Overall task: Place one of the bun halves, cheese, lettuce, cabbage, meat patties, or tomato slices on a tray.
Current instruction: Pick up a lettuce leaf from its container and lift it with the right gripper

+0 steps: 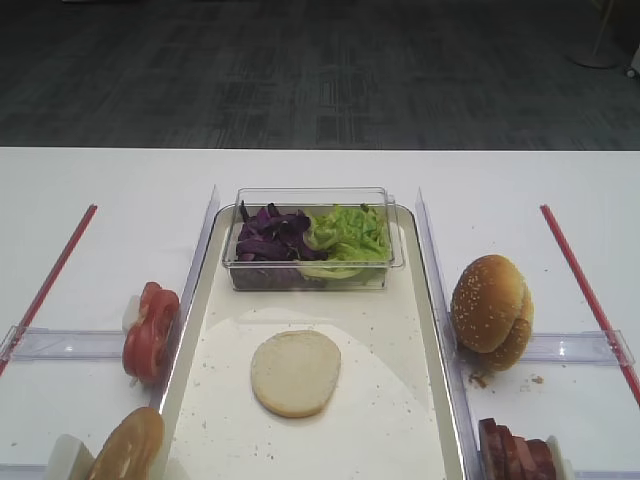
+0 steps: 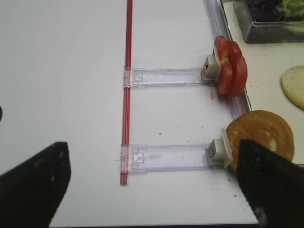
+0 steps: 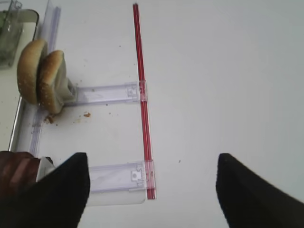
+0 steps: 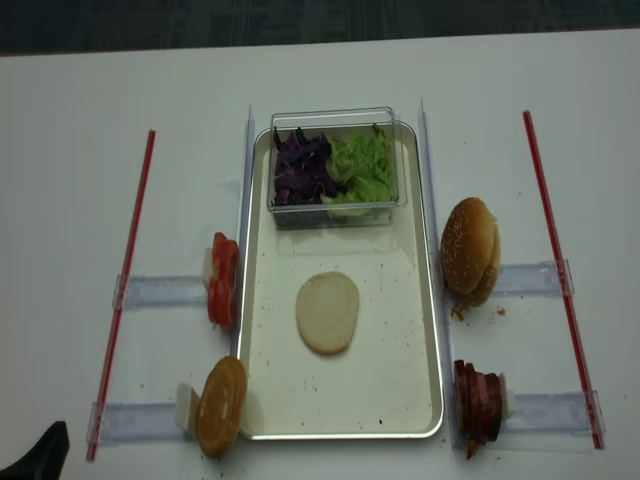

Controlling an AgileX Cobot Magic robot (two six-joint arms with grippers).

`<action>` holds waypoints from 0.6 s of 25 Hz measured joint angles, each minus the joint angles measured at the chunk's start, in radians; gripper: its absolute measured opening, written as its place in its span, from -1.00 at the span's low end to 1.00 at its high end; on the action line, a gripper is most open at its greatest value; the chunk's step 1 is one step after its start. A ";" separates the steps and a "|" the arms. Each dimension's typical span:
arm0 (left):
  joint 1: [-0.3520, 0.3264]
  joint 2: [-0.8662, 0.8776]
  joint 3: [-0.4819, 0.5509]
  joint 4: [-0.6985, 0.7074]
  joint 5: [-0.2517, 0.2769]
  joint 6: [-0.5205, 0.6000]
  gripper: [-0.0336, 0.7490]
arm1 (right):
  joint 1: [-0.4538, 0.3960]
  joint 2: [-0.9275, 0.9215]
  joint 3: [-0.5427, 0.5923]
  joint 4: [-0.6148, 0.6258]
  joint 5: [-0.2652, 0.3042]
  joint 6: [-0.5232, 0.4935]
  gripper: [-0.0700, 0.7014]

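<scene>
The tray (image 4: 262,330) runs lengthwise from far edge to near edge of the table (image 4: 80,170). A clear tub (image 4: 335,205) at its far end holds cabbage (image 4: 300,170) on the left and lettuce (image 4: 362,168) on the right. One bun half (image 4: 327,312) lies cut face up at the tray's middle. The right gripper (image 3: 152,190) and left gripper (image 2: 152,185) both stand with jaws apart, holding nothing.
</scene>
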 joint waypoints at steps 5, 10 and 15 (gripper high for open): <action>0.000 0.000 0.000 0.000 0.000 0.000 0.75 | 0.000 0.174 0.000 0.008 -0.002 0.000 0.66; 0.000 0.000 0.000 0.000 0.000 0.000 0.75 | 0.000 0.339 0.000 0.019 -0.012 -0.004 0.66; 0.000 0.000 0.000 0.000 0.000 0.000 0.75 | 0.000 0.475 0.000 0.027 -0.023 -0.006 0.66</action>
